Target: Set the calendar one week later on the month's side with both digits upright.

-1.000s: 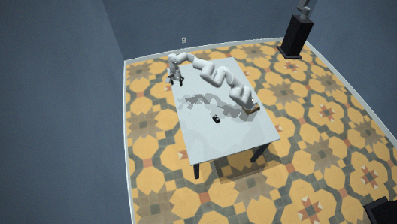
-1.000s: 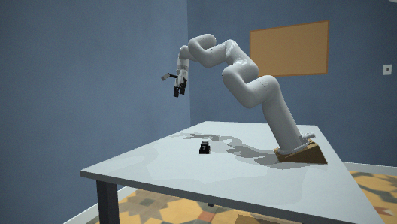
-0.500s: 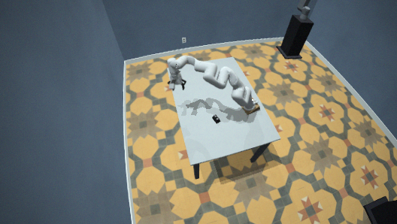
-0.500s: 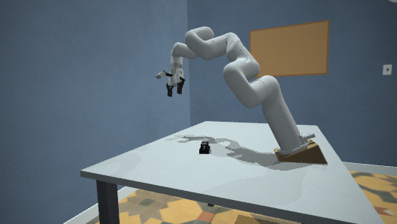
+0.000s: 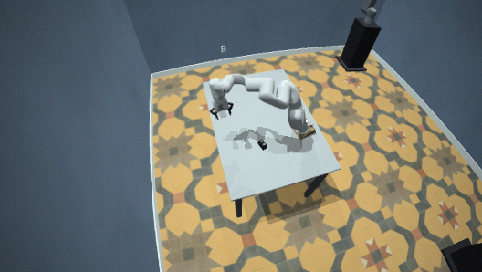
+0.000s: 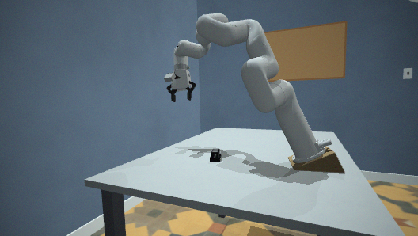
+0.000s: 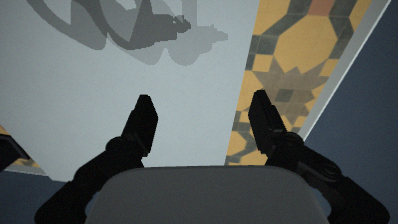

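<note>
The calendar, a small dark tray with cubes (image 5: 263, 145), stands on the white table near its middle; it also shows in the exterior view (image 6: 215, 155), with a pale digit on the face towards that camera, too small to read. My gripper (image 6: 180, 95) hangs high above the table's far left part, well away from the calendar; it also shows in the top view (image 5: 221, 110). In the wrist view my gripper (image 7: 202, 104) is open and empty, over the table's edge. The calendar is out of the wrist view.
The arm's base sits on a wooden wedge (image 6: 317, 161) at the table's right side. A dark pedestal (image 5: 359, 41) stands on the patterned floor at the back right. An orange board (image 6: 306, 51) hangs on the wall behind the arm.
</note>
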{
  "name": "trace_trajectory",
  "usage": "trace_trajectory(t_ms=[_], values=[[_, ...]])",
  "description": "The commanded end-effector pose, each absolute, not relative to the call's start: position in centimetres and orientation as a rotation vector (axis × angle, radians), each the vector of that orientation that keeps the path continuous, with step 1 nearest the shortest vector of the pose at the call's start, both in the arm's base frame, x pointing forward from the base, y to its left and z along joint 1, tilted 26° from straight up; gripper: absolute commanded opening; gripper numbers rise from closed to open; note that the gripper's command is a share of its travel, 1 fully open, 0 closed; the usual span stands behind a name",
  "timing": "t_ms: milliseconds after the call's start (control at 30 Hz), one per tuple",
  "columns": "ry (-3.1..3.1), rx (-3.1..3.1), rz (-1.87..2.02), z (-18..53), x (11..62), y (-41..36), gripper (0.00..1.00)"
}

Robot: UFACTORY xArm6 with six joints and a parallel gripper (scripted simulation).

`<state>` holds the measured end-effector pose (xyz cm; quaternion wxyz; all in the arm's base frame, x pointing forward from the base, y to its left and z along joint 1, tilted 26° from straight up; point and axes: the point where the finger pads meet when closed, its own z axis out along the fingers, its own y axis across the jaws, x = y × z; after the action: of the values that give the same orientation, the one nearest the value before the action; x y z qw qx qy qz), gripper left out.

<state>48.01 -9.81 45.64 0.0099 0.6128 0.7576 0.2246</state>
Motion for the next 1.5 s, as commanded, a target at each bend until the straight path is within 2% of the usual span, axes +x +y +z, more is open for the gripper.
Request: trace_trajectory(t_ms=[0,667,1033,1467], values=[[2.447,1.677,0.657,45.1,46.1,-7.1,1.00],[2.711,0.880,0.437,40.1,38.6,-0.2,1.00],[2.763,0.251,0.263,34.4,33.2,3.1,1.00],[2.692,-0.320,0.104,28.1,29.1,5.1,1.00]])
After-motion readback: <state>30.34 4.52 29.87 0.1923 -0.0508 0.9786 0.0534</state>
